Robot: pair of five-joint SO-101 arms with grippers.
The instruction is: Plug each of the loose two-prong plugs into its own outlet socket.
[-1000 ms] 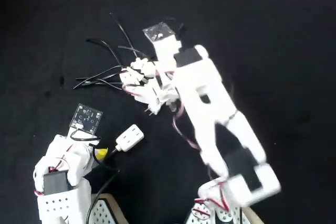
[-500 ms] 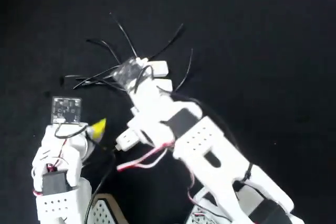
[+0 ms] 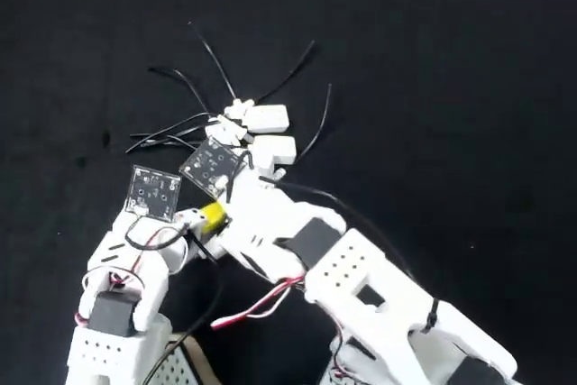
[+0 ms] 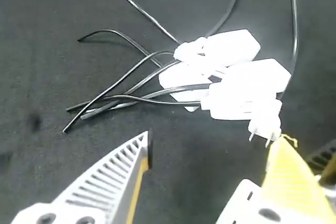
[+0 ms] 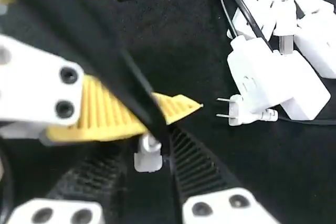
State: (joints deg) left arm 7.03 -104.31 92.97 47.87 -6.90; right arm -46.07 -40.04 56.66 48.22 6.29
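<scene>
High view has the right arm (image 3: 361,286) swung back off the pile of plugs (image 3: 261,132), where it reached a second ago, and drawn in low beside the left arm (image 3: 117,295), which has itself come forward to meet it. The spot where the outlet socket lay is now under the right arm. On the right gripper (image 5: 149,144) the black fingers (image 5: 197,169) are drawn to a narrow gap on a small white piece (image 5: 148,160) with a black cord (image 5: 105,61) running off it. It is probably a plug brought from the pile, though its prongs are hidden. The left gripper (image 4: 210,141) stands wide open and empty, its yellow finger (image 4: 289,174) close beside the right fingertips and its grey finger (image 4: 118,174) well apart. One loose two-prong plug (image 4: 264,123) lies just beyond the yellow fingertip, the rest of the pile farther out. I judge the fetching done and the seating next, with the left arm placed to steady the socket.
</scene>
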